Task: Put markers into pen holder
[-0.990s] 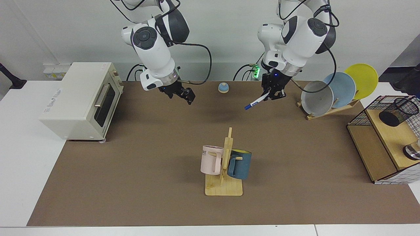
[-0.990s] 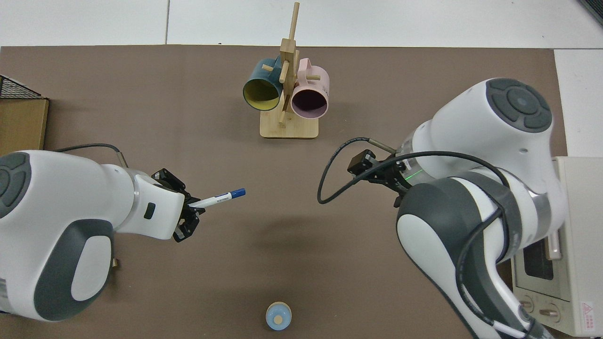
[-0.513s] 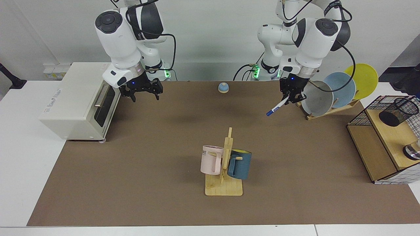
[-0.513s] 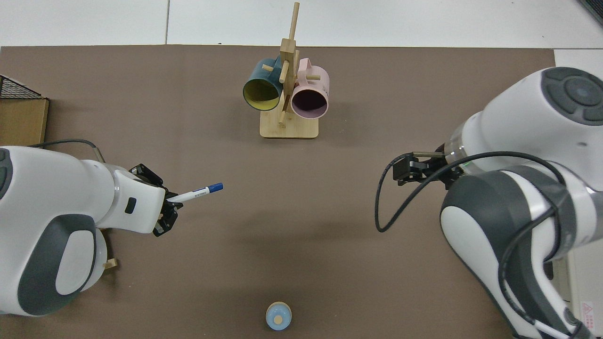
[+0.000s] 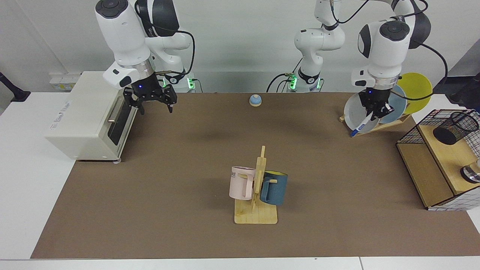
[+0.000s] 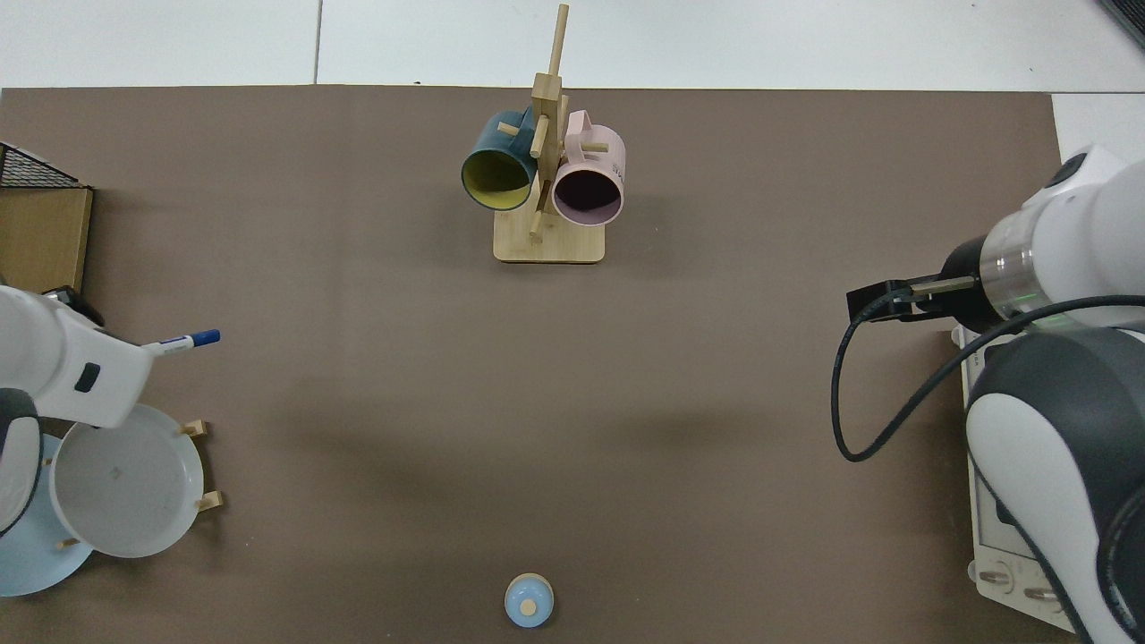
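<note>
The marker (image 5: 360, 123), white with a blue cap, hangs slanted with its cap end down in my left gripper (image 5: 375, 111), which is shut on its upper end in front of the grey plate. In the top view the marker (image 6: 182, 343) sticks out from under the left arm's wrist at the left edge. The black mesh pen holder (image 5: 455, 127) stands upright on the wooden shelf at the far right of the facing view, well apart from the marker. My right gripper (image 5: 154, 105) hangs open beside the toaster oven's door, holding nothing.
A toaster oven (image 5: 90, 112) stands at the facing view's left. A wooden mug rack (image 5: 256, 215) with a pink and a blue mug is mid-table. Plates (image 5: 390, 101) lean in a rack behind the marker. A wire-grid wooden shelf (image 5: 423, 172) sits at the right edge; a small blue knob (image 5: 255, 100) is at the back.
The left arm has carried the marker toward the plates and shelf side. The right arm has swung away from the table's middle to the toaster oven.
</note>
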Motion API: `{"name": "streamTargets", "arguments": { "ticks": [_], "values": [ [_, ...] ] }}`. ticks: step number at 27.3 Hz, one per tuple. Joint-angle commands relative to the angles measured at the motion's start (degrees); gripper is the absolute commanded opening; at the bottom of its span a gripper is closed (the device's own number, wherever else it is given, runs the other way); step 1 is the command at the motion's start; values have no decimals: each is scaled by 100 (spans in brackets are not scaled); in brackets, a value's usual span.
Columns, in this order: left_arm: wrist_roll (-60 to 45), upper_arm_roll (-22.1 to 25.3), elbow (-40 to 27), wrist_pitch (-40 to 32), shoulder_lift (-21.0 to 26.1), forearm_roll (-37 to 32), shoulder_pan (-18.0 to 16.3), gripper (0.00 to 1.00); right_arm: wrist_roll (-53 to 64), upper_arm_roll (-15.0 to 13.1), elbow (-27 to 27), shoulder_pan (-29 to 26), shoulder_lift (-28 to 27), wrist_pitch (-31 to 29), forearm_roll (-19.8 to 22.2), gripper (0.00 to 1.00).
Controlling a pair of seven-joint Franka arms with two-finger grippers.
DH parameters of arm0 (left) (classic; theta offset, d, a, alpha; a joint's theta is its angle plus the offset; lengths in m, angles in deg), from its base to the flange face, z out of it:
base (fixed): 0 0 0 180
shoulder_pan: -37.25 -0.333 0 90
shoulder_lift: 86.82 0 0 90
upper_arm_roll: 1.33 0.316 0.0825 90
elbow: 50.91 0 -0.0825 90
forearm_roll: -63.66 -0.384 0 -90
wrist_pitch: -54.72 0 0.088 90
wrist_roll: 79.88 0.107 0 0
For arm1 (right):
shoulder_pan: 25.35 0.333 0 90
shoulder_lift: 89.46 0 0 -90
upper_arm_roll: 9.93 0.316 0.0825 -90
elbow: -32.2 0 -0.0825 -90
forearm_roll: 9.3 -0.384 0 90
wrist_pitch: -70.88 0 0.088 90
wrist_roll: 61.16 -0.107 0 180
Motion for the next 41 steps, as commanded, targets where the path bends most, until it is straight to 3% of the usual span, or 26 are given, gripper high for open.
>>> {"name": "streamTargets", "arguments": {
  "ticks": [1,6,15,22,29,36,41],
  "values": [
    [501,-54,483,105,326,-593,-344,0,14,86,53,-288,57,-74,-11,100],
    [888,-54,861,289,528,-1393,-537,0,14,86,53,-288,57,-91,-11,100],
    [2319,-54,1451,983,810,-2167,-1160,0,14,86,53,-288,57,-91,-11,100],
    [3778,-54,1556,1801,898,-2106,-1872,0,14,86,53,-288,57,-91,-11,100],
    [5132,-27,1820,1881,1082,-1817,-2286,0,14,86,53,-288,57,-91,-11,100],
    [5933,-10,1934,1889,1118,-1254,-2514,0,14,86,53,-288,57,-83,-11,100],
    [6083,-1,1899,1846,1100,-1244,-2576,0,14,86,53,-288,57,-82,-11,100]
  ]
}}
